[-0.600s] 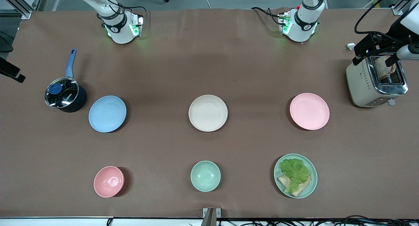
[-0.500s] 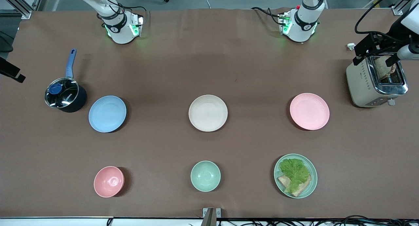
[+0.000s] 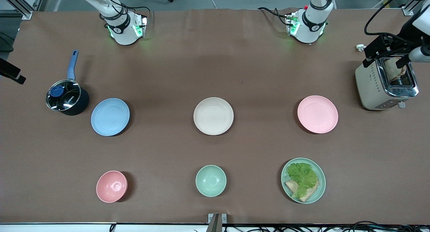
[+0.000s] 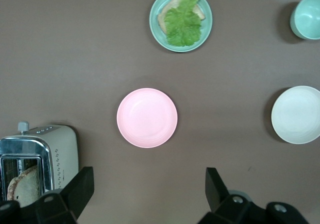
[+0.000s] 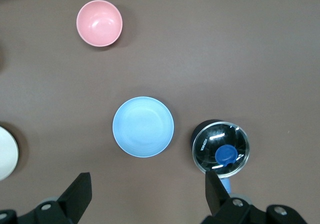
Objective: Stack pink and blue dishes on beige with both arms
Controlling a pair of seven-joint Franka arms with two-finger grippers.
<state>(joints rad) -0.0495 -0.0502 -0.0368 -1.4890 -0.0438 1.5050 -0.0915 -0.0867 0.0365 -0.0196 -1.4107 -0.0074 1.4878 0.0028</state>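
**Three plates in a row, both claws open above**

A brown counter (image 3: 215, 74) carries everything. The beige plate (image 3: 213, 116) sits at its middle, empty. The blue plate (image 3: 110, 117) lies well apart from it toward the right arm's end, and the pink plate (image 3: 317, 114) well apart toward the left arm's end; both are empty and none of the three touch.

Nearer the front camera stand a pink bowl (image 3: 112, 186), a green bowl (image 3: 211, 180), both empty, and a green plate (image 3: 303, 180) holding lettuce (image 3: 302, 176) over bread. A dark pot (image 3: 67, 98) with a glass lid, blue knob and blue handle stands just beside the blue plate; its lid bears small writing too fine to read. A toaster (image 3: 385, 82) with a slice in its slot stands near the pink plate, at the left arm's end.

The left claw (image 4: 150, 196) hangs high over the counter near the pink plate, jaws spread wide, holding nothing. The right claw (image 5: 148, 196) hangs likewise over the counter near the blue plate, wide open and empty.
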